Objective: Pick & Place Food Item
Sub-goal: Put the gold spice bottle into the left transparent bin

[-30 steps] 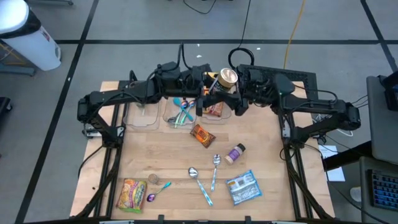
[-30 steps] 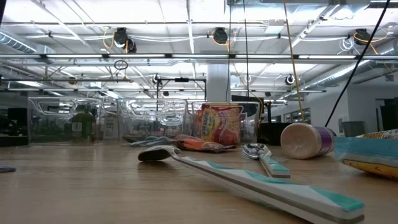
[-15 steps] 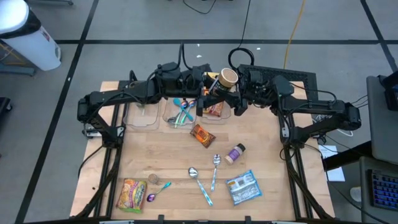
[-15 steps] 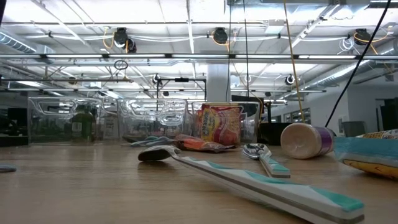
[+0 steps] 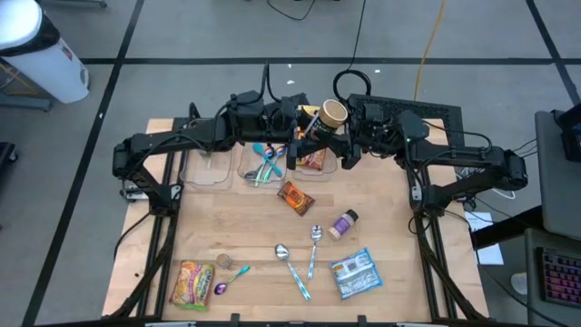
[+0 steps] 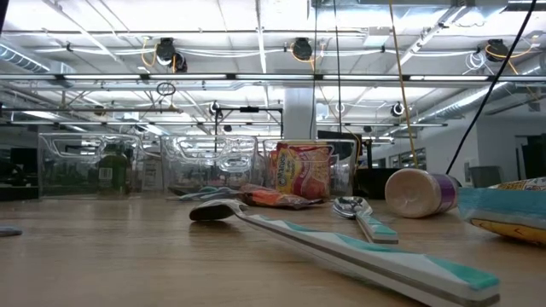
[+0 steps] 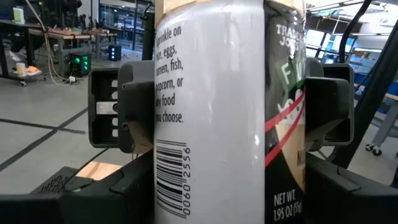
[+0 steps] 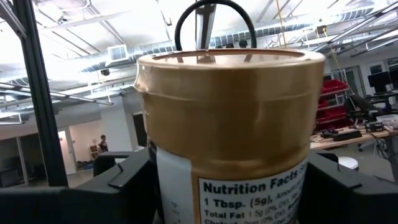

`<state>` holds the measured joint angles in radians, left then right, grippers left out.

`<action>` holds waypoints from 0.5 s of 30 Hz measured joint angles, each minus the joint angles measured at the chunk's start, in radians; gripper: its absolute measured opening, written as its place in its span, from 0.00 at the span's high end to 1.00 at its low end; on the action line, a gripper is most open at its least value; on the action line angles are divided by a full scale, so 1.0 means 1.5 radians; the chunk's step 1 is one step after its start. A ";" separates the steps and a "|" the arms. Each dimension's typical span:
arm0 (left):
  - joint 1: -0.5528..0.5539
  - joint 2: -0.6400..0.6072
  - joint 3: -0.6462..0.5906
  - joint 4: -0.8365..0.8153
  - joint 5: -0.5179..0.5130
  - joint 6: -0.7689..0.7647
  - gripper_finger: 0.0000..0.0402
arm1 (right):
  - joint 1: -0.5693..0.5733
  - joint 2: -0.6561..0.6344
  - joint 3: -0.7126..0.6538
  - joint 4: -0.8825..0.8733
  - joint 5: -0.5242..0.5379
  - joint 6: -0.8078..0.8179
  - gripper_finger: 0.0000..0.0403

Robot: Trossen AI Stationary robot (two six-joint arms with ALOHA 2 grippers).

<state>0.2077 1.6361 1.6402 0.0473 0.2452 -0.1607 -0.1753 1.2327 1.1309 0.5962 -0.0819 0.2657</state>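
Pincers meet mid-air on one seasoning jar [image 5: 332, 112]: handover stage, placement not done.

Left pincer [image 5: 307, 127] is clamped on the jar body, its pads pressed against the label on both sides in the left wrist view [image 7: 217, 112]. Right pincer [image 5: 349, 136] has its fingers [image 8: 127, 180] flanking the gold-capped end [image 8: 230, 112]; whether they bear on it I cannot tell. Jar is held aloft at the far edge of the counter [image 5: 227, 236], above the clear bins [image 5: 204, 173], one of which already holds a snack packet [image 5: 313, 161]. Judged remaining: one pincer must let go, then the jar must be set down. Still loose on the counter: small purple-labelled jar [image 5: 343, 222], blue packet [image 5: 354, 273], yellow packet [image 5: 192, 282], brown packet [image 5: 294, 196], spoons [image 5: 313, 245].
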 joint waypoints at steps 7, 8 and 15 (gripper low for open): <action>0.003 -0.001 0.000 -0.016 -0.022 0.011 0.05 | -0.001 -0.008 -0.001 -0.014 0.013 0.006 0.33; 0.003 -0.001 0.000 -0.018 -0.024 0.010 0.04 | -0.003 -0.011 -0.001 -0.020 0.011 0.002 0.33; 0.005 -0.002 0.001 -0.042 -0.019 0.027 0.09 | -0.005 -0.059 -0.001 -0.135 0.038 -0.050 0.33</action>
<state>0.2148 1.6335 1.6422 -0.0155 0.2170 -0.1195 -0.1822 1.1449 1.1294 0.3943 -0.0250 0.1906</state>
